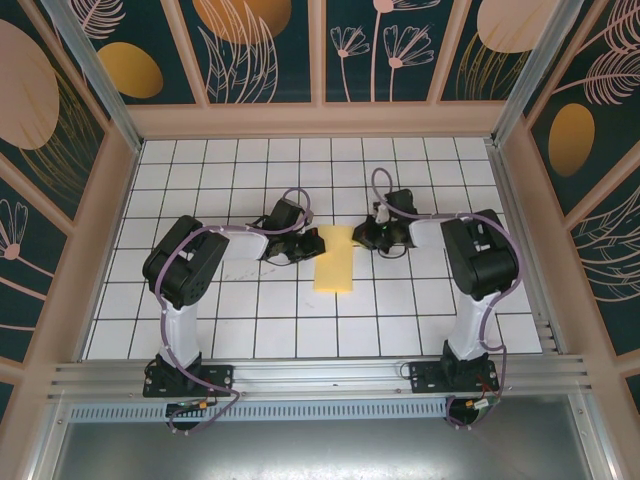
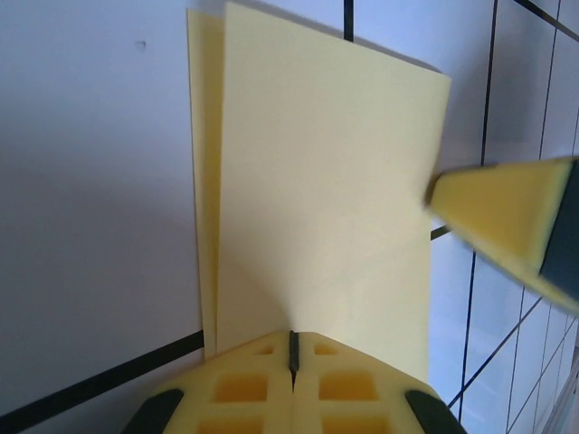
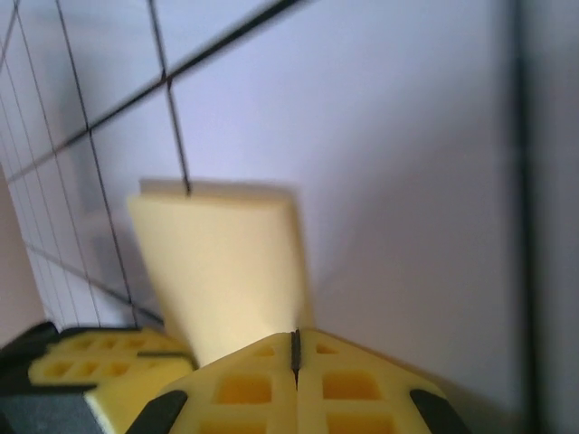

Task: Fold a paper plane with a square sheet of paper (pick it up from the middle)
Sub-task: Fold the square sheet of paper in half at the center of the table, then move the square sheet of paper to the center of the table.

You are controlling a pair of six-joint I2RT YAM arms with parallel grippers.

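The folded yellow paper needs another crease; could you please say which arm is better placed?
Left, probably: the square sheet of paper, folded in half, lies squarely ahead of the shut left gripper, but off to one side of the shut right gripper.

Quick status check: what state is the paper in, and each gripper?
Sheet of paper: folded in half, lying on the table, not yet a plane.
Left gripper: shut, tips at the paper's edge.
Right gripper: shut, tips at the paper's opposite edge.

Plain pale-yellow paper point(image 1: 335, 258) on a white table point(image 1: 250, 320) gridded in black; teal walls point(image 1: 262, 40) bear peach-and-orange floral motifs; arms point(image 1: 180, 265) black and white.
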